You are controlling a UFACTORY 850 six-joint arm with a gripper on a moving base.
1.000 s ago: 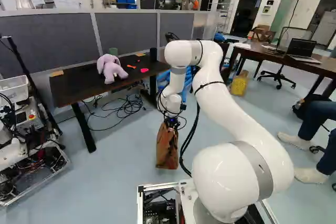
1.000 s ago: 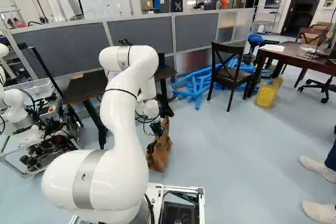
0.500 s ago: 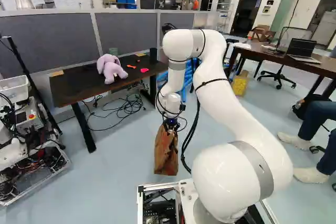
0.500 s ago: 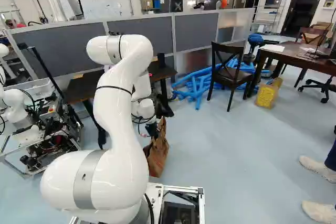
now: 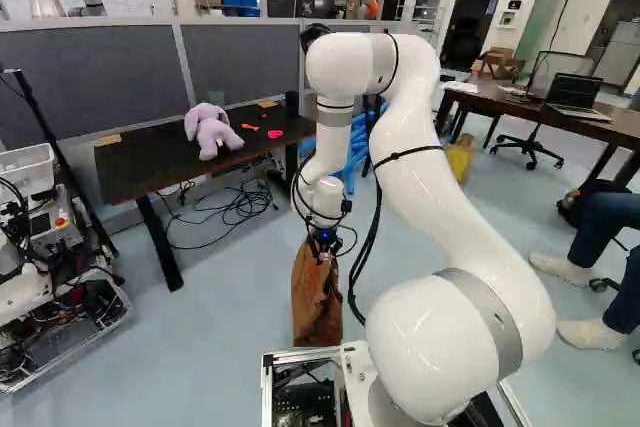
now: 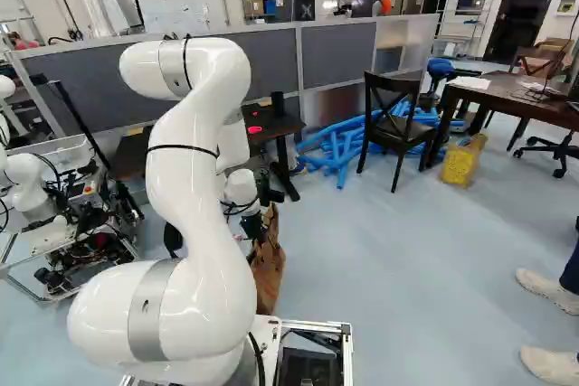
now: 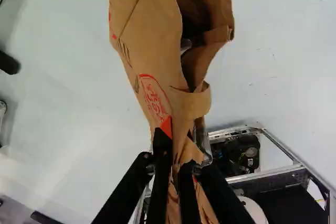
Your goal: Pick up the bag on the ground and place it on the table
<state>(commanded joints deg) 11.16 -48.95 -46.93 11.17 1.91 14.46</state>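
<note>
Brown paper bag [image 5: 316, 297] in the jaws: we see them drawn nearly together, a crumpled fold of its paper pinched between the two fingers [image 7: 161, 177]. The rest of it hangs below them, upright. Dark worktop [image 5: 135, 172] ahead of the jaws and to their left, well apart; on it we note a purple plush toy [image 5: 210, 134]. Blue tubes [image 6: 342, 146] lie beyond the jaws.

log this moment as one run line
gripper: shut on paper bag | bag: not on black table | table: purple plush toy on top | placing: not yet done
</note>
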